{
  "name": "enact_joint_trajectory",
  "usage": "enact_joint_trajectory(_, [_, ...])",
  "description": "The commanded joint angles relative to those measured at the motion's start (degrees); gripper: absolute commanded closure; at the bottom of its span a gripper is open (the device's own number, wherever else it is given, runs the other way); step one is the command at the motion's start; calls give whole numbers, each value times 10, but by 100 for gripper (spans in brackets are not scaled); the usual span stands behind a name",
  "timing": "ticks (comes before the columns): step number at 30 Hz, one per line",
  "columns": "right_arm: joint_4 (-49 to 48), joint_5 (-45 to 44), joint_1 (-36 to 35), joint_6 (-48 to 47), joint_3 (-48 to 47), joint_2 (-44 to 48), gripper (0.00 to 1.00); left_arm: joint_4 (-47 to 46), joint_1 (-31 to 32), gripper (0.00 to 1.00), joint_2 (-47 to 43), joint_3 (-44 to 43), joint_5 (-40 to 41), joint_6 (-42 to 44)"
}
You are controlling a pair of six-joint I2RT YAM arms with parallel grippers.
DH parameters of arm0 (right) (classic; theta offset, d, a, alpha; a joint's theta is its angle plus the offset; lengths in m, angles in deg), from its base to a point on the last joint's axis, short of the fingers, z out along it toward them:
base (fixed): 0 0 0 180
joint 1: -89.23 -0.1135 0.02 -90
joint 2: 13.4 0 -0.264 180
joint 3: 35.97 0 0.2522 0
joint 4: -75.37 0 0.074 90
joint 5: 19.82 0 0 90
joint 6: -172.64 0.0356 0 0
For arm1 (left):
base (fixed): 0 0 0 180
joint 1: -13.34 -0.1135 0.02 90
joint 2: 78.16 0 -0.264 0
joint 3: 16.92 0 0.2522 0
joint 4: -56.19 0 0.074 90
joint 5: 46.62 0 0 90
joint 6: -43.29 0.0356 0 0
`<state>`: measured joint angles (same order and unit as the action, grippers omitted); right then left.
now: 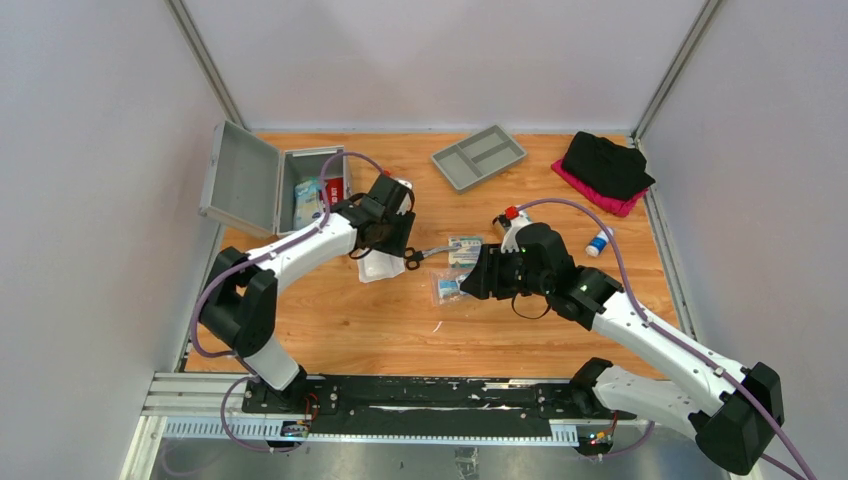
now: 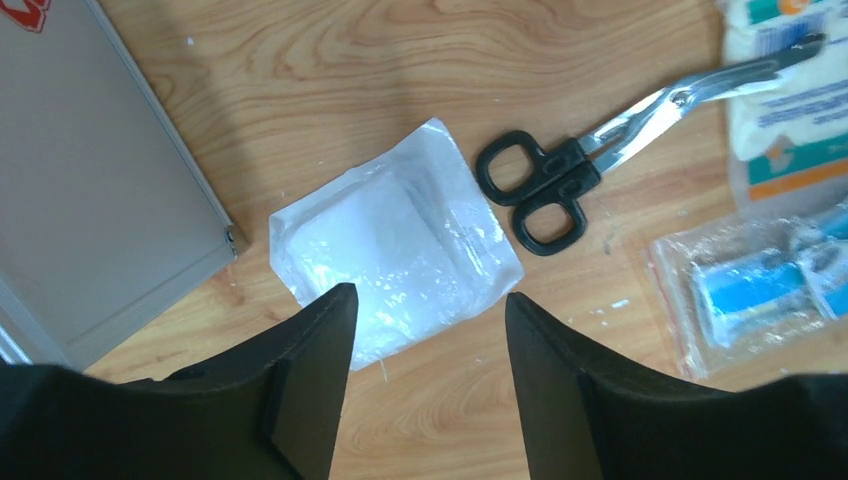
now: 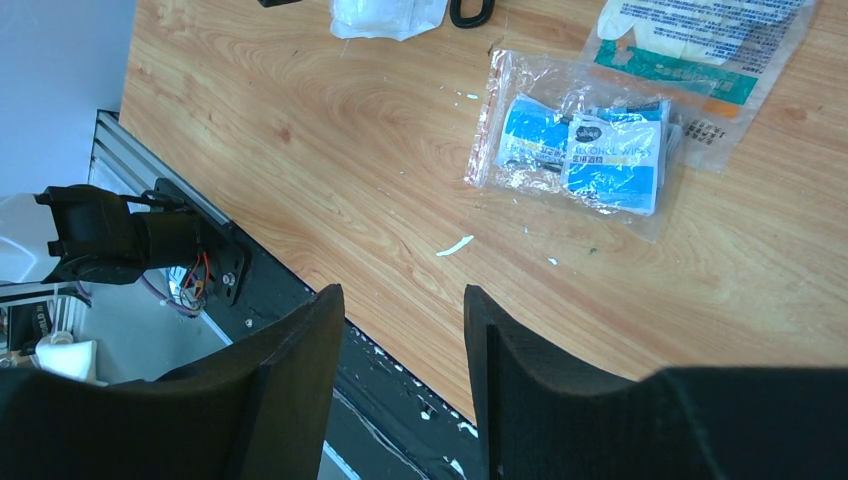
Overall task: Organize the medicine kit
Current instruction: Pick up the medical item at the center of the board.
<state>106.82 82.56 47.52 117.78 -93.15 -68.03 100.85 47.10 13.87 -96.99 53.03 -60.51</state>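
Observation:
The grey medicine kit case point(image 1: 262, 180) stands open at the back left with packets inside; its side shows in the left wrist view point(image 2: 90, 190). My left gripper point(image 1: 395, 245) point(image 2: 428, 300) is open and empty, just above a clear gauze packet point(image 1: 378, 266) point(image 2: 395, 240). Black-handled scissors point(image 1: 425, 254) point(image 2: 560, 175) lie right of it. A bag of blue wipes point(image 1: 450, 288) point(image 3: 580, 145) and a white printed packet point(image 1: 465, 250) point(image 3: 700, 40) lie mid-table. My right gripper point(image 1: 472, 282) point(image 3: 405, 300) is open and empty, above the middle of the table, beside the wipes bag.
A grey divided tray point(image 1: 479, 156) lies at the back centre. A black and pink cloth point(image 1: 605, 170) lies at the back right. A small white bottle with a blue cap point(image 1: 598, 243) lies near the right wall. A black rail point(image 1: 420, 395) runs along the near edge.

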Motion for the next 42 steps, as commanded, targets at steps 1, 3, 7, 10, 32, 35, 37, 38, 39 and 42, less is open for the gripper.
enact_joint_trajectory(1, [7, -6, 7, 9, 11, 7, 48, -14, 12, 41, 37, 11, 64, -35])
enact_joint_trajectory(3, [7, -7, 6, 11, 14, 11, 48, -18, 13, 43, 49, 15, 69, -41])
enact_joint_trajectory(7, [8, -8, 7, 12, 19, 16, 48, -30, 15, 44, 67, 14, 77, -50])
enact_joint_trajectory(10, [10, -8, 7, 13, 20, 17, 48, -32, 16, 44, 87, 5, 82, -55])
enact_joint_trajectory(32, [14, -6, 7, 10, 19, 13, 48, -6, 29, 100, 81, -21, 98, -53])
enact_joint_trajectory(35, [15, -5, 6, 11, 20, 14, 48, 4, 29, 100, 54, -31, 90, -50])
enact_joint_trajectory(37, [16, -5, 6, 11, 20, 15, 48, 15, 29, 100, 38, -45, 82, -45])
enact_joint_trajectory(38, [15, -5, 6, 11, 20, 16, 48, 20, 29, 100, 30, -55, 78, -41])
enact_joint_trajectory(39, [16, -5, 6, 12, 20, 17, 48, 27, 29, 100, 23, -65, 76, -36])
enact_joint_trajectory(42, [19, -5, 6, 12, 20, 20, 48, 56, 29, 100, 1, -108, 81, -13])
